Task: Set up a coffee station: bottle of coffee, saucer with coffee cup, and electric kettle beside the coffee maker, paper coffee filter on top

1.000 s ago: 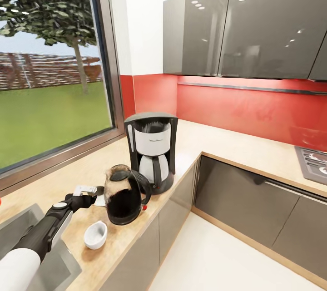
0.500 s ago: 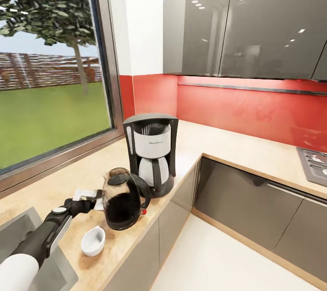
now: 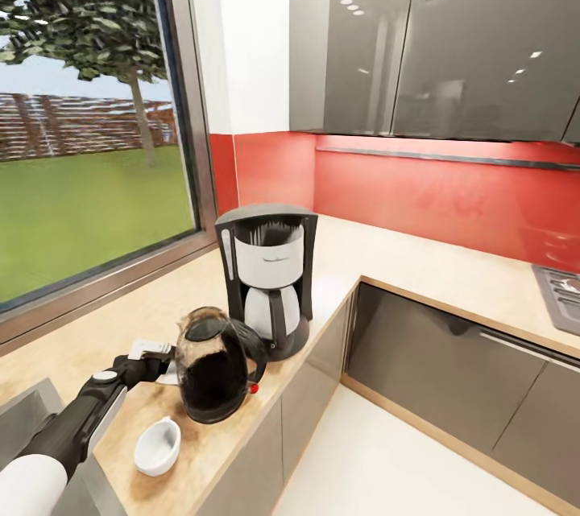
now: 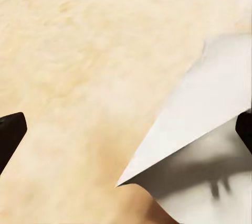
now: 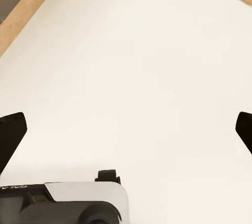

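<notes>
Filter step — left tool [image 4: 126, 129] spread wide over filter [image 4: 202, 140], lower left tabletop [image 3: 97, 331] — next: close, lift onto maker [image 3: 267, 278].

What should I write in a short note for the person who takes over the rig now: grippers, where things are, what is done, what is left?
Left gripper: open, low over the countertop, paper coffee filter lying flat between its fingers, not gripped.
Right gripper: open, empty, above the floor.
Coffee maker stands on the countertop; electric kettle is beside it. That much looks done.
Coffee cup sits bare on the countertop.
Left: filter onto the coffee maker, saucer under the coffee cup, bottle of coffee.
</notes>
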Available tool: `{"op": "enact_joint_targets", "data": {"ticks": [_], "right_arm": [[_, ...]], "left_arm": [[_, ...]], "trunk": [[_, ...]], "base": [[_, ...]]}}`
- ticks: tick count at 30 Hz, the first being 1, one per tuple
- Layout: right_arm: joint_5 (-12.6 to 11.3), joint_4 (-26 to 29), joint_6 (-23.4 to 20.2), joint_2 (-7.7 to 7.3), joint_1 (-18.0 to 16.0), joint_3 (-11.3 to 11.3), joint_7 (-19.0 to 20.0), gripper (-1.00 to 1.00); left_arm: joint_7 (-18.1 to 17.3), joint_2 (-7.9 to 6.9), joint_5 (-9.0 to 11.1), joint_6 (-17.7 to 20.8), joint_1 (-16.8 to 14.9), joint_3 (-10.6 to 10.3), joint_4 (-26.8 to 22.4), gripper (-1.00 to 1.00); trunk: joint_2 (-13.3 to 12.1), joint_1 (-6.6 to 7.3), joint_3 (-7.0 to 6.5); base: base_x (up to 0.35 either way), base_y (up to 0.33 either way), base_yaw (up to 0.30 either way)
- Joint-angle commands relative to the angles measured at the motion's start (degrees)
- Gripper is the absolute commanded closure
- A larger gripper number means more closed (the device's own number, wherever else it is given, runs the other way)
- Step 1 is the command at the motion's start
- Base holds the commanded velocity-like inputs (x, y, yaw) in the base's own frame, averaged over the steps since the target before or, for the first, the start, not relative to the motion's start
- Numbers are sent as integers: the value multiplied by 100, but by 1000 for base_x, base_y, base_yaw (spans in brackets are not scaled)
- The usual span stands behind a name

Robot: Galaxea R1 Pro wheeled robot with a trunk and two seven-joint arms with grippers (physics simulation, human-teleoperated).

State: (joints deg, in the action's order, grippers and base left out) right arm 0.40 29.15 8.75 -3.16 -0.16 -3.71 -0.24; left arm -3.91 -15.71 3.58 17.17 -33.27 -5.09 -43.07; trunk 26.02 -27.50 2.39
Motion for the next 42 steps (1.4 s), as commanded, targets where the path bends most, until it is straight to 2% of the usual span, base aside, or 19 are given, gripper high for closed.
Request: {"op": "enact_joint_targets", "data": {"ticks": [1, 11, 12, 16, 20, 22, 42], "right_arm": [[4, 3, 12, 2, -2, -7, -2, -100], [4, 3, 12, 0, -2, -7, -2, -100], [4, 3, 12, 1, -2, -7, -2, -100], [4, 3, 12, 0, -2, -7, -2, -100], [4, 3, 12, 0, -1, -7, -2, -100], [4, 3, 12, 0, -2, -7, -2, -100], [4, 3, 12, 0, -2, -7, -2, -100]], "left_arm": [[3, -5, 37, 32, -4, -18, -9, -100], [21, -3, 38, 32, -4, -18, -9, -100], [26, -4, 36, 34, -4, -18, -9, 100], [30, -7, 11, 39, -4, -12, -12, 100], [37, -5, -243, 31, -4, -2, -17, 100], [39, -3, -308, 25, -4, -1, -17, 100], [25, -2, -332, 32, -2, 6, -17, 100]], "trunk": [[11, -4, 12], [11, -4, 12], [11, -4, 12], [11, -4, 12], [11, -4, 12], [11, -4, 12], [11, -4, 12]], "base": [[100, 0, 0], [77, 0, 0], [2, 0, 0], [0, 0, 0], [0, 0, 0], [0, 0, 0], [0, 0, 0]]}}
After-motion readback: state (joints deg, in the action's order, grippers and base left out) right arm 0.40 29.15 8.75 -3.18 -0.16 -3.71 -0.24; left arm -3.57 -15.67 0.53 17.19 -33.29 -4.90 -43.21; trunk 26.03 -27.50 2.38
